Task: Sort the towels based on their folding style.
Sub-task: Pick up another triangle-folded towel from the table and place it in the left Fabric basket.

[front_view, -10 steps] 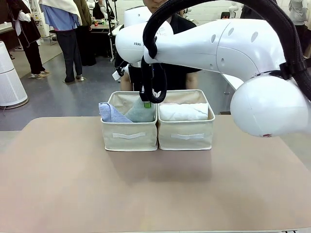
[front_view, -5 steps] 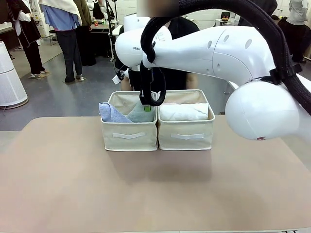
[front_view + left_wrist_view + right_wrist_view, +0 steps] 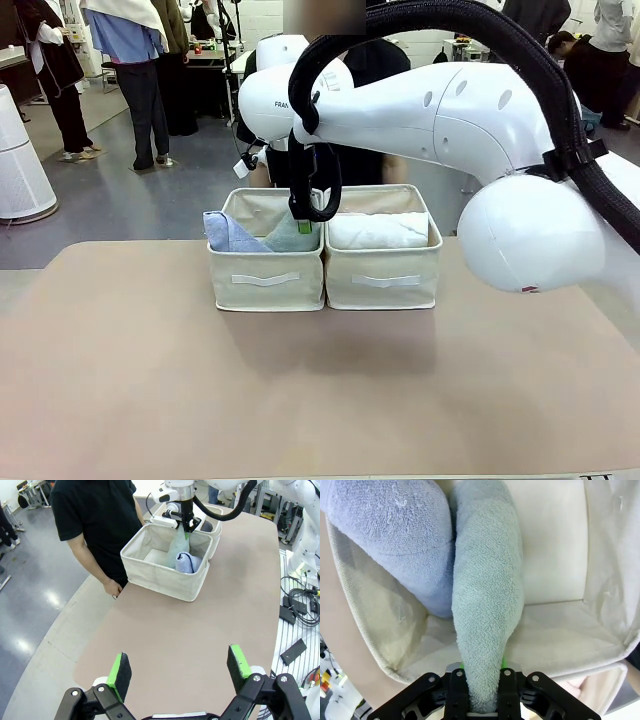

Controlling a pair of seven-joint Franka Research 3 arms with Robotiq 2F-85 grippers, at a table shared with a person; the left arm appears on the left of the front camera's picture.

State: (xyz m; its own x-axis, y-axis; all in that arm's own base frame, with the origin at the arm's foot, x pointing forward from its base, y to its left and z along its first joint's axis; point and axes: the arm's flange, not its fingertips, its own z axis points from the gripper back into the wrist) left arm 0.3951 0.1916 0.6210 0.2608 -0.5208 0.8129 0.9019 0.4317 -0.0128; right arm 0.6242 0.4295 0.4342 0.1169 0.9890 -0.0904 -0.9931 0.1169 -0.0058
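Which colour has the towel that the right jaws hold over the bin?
Grey-green towel; the right wrist view shows it best.

The grey-green towel (image 3: 485,610) hides the right pincer's pads where its narrow end sinks between them. In the front view, the bin walls (image 3: 266,280) conceal the lower parts of the towels inside.
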